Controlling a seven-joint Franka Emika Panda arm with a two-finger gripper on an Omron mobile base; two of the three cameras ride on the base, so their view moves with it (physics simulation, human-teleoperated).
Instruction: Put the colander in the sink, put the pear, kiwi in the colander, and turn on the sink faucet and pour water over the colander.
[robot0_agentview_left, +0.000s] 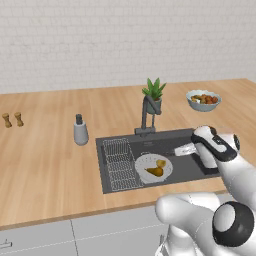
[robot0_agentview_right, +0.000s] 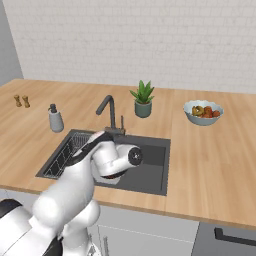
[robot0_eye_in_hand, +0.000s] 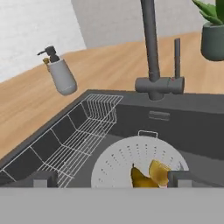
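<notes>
Lying in the sink (robot0_agentview_left: 190, 167), the colander (robot0_agentview_left: 146, 165) sits on the basin floor just right of the wire rack (robot0_agentview_left: 120, 164) and below the sink faucet (robot0_agentview_left: 148, 116). Two fruits rest inside it, touching each other: the brownish pear (robot0_agentview_left: 155, 171) toward the near side and the kiwi (robot0_agentview_left: 161, 163) just behind it. In the hand view the pear (robot0_eye_in_hand: 141, 178) lies left of the kiwi (robot0_eye_in_hand: 158, 171), both near the colander's (robot0_eye_in_hand: 118, 165) middle.

The claw (robot0_eye_in_hand: 113, 178) hovers above the near edge of the sink, its two dark fingertips (robot0_eye_in_hand: 43, 178) spread wide apart with nothing between them, so it is released. In the left base view the white arm reaches over the right part of the basin.

The faucet's (robot0_eye_in_hand: 151, 52) gooseneck rises from its base at the back rim, with a slim lever beside it. On the wooden countertop (robot0_agentview_left: 45, 160) a grey soap dispenser (robot0_agentview_left: 80, 131) stands left of the sink, a potted plant (robot0_agentview_left: 154, 95) behind the faucet, a fruit bowl (robot0_agentview_left: 203, 100) to the far right, and two small shakers (robot0_agentview_left: 13, 119) far left.
</notes>
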